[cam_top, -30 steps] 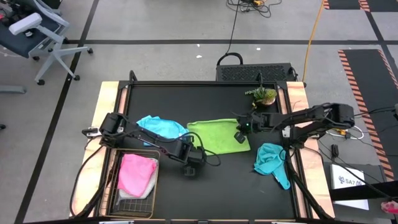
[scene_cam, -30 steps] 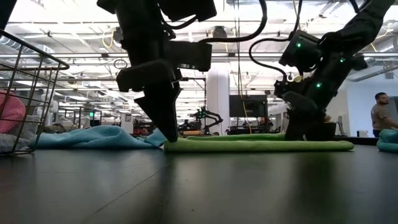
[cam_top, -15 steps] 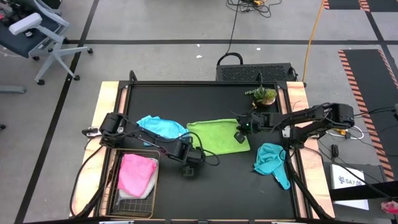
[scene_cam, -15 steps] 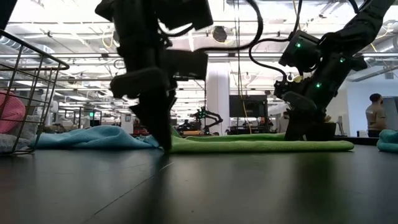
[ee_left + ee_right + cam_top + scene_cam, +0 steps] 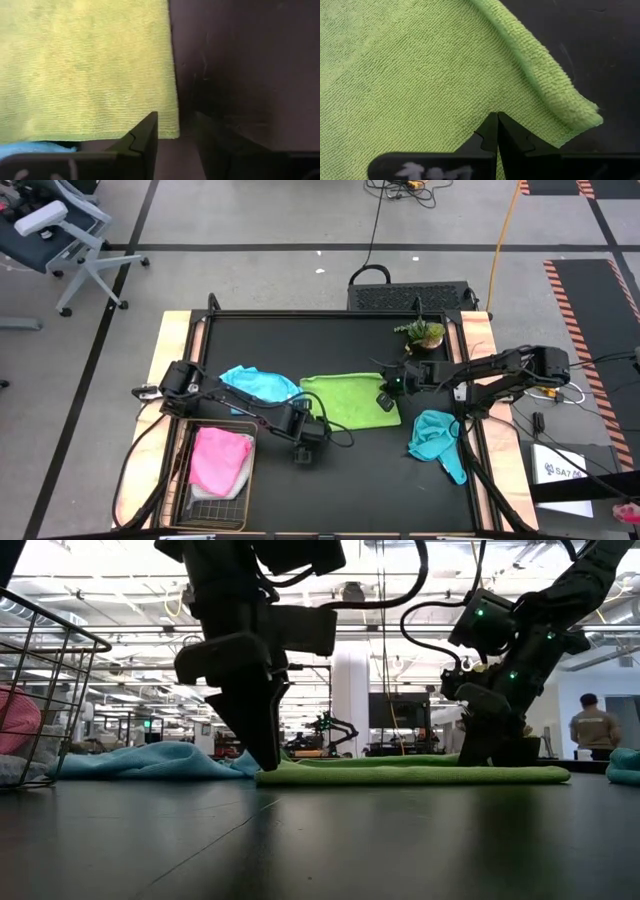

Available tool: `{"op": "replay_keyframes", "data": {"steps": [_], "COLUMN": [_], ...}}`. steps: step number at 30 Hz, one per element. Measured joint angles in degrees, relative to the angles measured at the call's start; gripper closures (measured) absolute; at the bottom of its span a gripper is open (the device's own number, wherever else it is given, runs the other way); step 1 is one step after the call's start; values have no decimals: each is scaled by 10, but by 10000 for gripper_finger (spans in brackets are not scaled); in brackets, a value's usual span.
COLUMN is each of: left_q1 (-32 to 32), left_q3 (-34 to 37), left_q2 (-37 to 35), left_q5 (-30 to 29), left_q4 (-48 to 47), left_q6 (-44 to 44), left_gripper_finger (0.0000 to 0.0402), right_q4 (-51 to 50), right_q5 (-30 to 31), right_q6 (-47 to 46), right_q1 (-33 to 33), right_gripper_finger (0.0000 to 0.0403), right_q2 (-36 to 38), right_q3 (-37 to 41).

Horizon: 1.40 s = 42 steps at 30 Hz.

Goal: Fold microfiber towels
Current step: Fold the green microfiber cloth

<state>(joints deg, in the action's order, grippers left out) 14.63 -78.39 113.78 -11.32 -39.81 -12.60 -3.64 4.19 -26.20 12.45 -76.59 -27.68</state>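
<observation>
Lime green towel point(image 5: 350, 399) is lying folded between both grippers: left gripper point(image 5: 175, 137) is standing parted at its corner, right gripper point(image 5: 498, 131) is pressing shut on it; other towels are awaiting folding.

- I see the lime green towel point(image 5: 350, 399) lying flat mid-table, folded over, edges fairly straight.
- The light blue towel point(image 5: 259, 384) sits crumpled just beside its left edge.
- The teal towel point(image 5: 437, 439) lies bunched near the table's right side.
- The pink towel point(image 5: 219, 459) is heaped in the front-left corner.
</observation>
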Motion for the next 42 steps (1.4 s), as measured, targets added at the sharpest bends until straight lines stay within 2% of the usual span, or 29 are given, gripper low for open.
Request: {"op": "replay_keyframes", "data": {"steps": [4,13,20,23,28,32,36,42], "left_q1": [-4,-5,-3,-3,-8,-13,-20,-38], "left_q3": [1,36,37,36,11,-21,-48,-90], "left_q2": [1,2,2,2,1,-2,-2,-2], "left_q5": [-9,22,6,-2,-7,-17,-21,-22], "left_q4": [1,9,22,22,6,-12,-29,-90], "left_q6": [-11,-42,-36,-36,-19,-1,44,117], "left_gripper_finger": [262,270,273,300,387,390,397,398], "right_q4": [0,2,2,2,2,-2,-18,-17], "right_q5": [0,4,4,4,4,6,32,34], "right_q6": [0,1,-1,-1,-2,-12,-12,-17], "right_q1": [0,0,0,0,0,0,0,0], "right_gripper_finger": [403,403,403,403,403,403,403,403], "right_q2": [2,2,2,2,2,2,2,2], "right_q3": [0,0,0,0,0,0,0,0]}}
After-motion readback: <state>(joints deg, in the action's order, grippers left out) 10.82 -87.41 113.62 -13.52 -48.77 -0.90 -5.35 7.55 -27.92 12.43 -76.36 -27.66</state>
